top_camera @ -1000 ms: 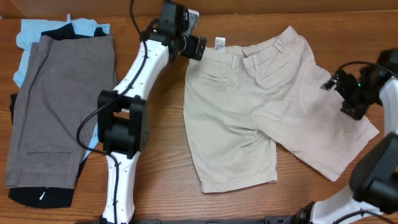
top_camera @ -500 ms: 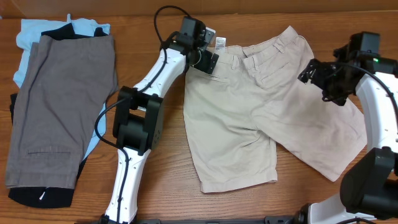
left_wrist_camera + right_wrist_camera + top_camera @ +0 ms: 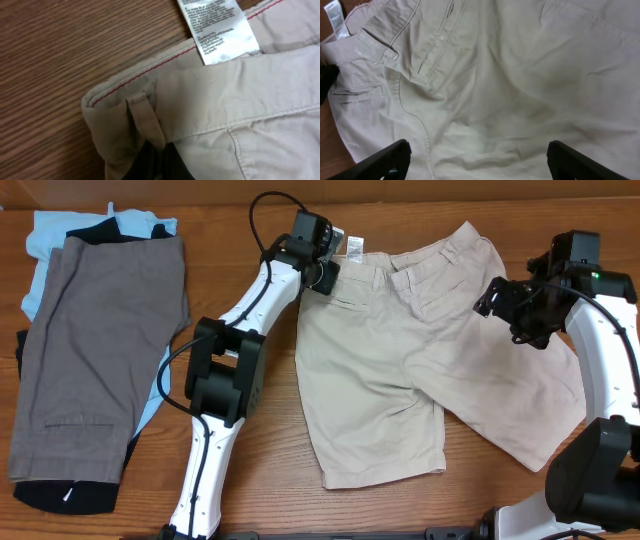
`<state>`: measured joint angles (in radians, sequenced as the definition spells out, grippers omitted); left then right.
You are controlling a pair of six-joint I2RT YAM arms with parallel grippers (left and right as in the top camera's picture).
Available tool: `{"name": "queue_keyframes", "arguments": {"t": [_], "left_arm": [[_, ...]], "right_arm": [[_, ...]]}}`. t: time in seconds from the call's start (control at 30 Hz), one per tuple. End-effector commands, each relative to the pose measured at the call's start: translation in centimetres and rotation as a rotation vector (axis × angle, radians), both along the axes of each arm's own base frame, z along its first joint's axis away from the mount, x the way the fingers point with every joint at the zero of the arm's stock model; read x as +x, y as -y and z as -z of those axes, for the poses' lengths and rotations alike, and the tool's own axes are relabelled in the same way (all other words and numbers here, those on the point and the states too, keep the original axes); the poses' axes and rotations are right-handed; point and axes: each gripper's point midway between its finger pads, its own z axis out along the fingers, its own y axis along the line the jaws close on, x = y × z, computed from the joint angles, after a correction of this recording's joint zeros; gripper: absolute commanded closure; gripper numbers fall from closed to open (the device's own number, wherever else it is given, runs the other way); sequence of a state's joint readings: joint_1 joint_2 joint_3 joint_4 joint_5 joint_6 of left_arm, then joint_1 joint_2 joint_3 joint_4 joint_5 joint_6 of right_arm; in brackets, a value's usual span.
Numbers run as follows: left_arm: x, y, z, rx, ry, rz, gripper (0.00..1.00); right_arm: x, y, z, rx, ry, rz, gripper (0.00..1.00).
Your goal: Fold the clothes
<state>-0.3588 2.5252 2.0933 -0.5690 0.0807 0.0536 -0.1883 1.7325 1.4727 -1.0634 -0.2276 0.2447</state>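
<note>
The clothes, a pair of light beige shorts, lie spread flat on the wooden table with the waistband at the far side and a white tag at its left end. My left gripper is shut on the left corner of the waistband. In the left wrist view the fabric bunches around the dark fingers, just below a belt loop and the tag. My right gripper hovers open over the right half of the shorts. Nothing lies between its fingertips but cloth below.
A pile of other garments lies at the left: grey-brown shorts on top, a light blue piece and a black one under them. Bare wood shows between the pile and the beige shorts.
My left gripper moved right onto the waistband corner and shut on it. The right arm shifted a little leftward over the shorts, still open.
</note>
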Motion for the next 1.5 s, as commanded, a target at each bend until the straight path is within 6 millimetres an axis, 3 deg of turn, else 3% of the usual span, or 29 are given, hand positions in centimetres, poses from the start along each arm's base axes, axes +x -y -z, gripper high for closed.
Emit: {"name": "queue_keyframes", "arguments": {"t": [0.0, 0.13, 0.27, 0.4, 0.47, 0.67, 0.7, 0.73, 0.77, 0.8, 0.93, 1.1, 1.27, 1.4, 1.47], "left_arm": [[0.4, -4.9, 0.9, 0.073, -0.054, -0.188, 0.96], [-0.4, -9.1, -1.6, 0.068, -0.142, -0.315, 0.96], [-3.0, -13.1, -3.1, 0.102, -0.286, -0.398, 0.96], [-8.1, -16.8, -2.8, 0.179, -0.507, -0.446, 0.82], [-10.3, -18.4, -2.8, 0.223, -0.593, -0.466, 0.82], [-12.4, -21.3, -3.1, 0.273, -0.679, -0.511, 0.83], [-12.5, -21.4, -3.1, 0.266, -0.688, -0.513, 0.82], [-12.6, -21.3, -3.2, 0.252, -0.694, -0.496, 0.73], [-12.4, -20.7, -3.8, 0.212, -0.692, -0.408, 0.5], [-12.1, -20.5, -4.3, 0.195, -0.68, -0.386, 0.44], [-10.3, -19.8, -7.9, 0.134, -0.587, -0.384, 0.38], [-8.1, -18.9, -14.6, 0.073, -0.395, -0.372, 0.35], [-6.9, -15.7, -20.6, -0.066, -0.22, -0.272, 0.31], [-6.9, -13.7, -23.0, -0.112, -0.146, -0.204, 0.3], [-6.9, -13.3, -23.7, -0.117, -0.123, -0.194, 0.3]], "right_arm": [[0.1, -0.7, -0.5, 0.001, 0.009, 0.015, 0.11], [0.0, -2.0, 0.0, 0.015, -0.006, 0.018, 0.11], [-0.2, -3.5, 0.6, 0.022, -0.02, -0.002, 0.11], [-0.5, -4.6, 1.2, 0.033, -0.035, 0.0, 0.11], [-0.7, -5.1, 1.4, 0.034, -0.049, -0.01, 0.11], [-1.4, -5.5, 1.5, 0.054, -0.084, 0.007, 0.11], [-1.5, -5.6, 1.5, 0.063, -0.085, 0.005, 0.11], [-1.5, -5.9, 1.4, 0.08, -0.085, -0.001, 0.1], [-1.6, -6.4, 1.3, 0.102, -0.085, -0.02, 0.07], [-1.8, -6.4, 1.3, 0.102, -0.092, -0.019, 0.06], [-2.5, -6.4, 0.7, 0.103, -0.099, -0.019, 0.05], [-3.5, -6.5, -1.2, 0.102, -0.073, -0.02, 0.05], [-5.4, -6.7, -3.2, 0.108, -0.065, -0.022, 0.04], [-7.4, -7.6, -4.2, 0.107, -0.09, -0.048, 0.03], [-8.6, -9.3, -4.4, 0.102, -0.114, -0.103, 0.04]]}}
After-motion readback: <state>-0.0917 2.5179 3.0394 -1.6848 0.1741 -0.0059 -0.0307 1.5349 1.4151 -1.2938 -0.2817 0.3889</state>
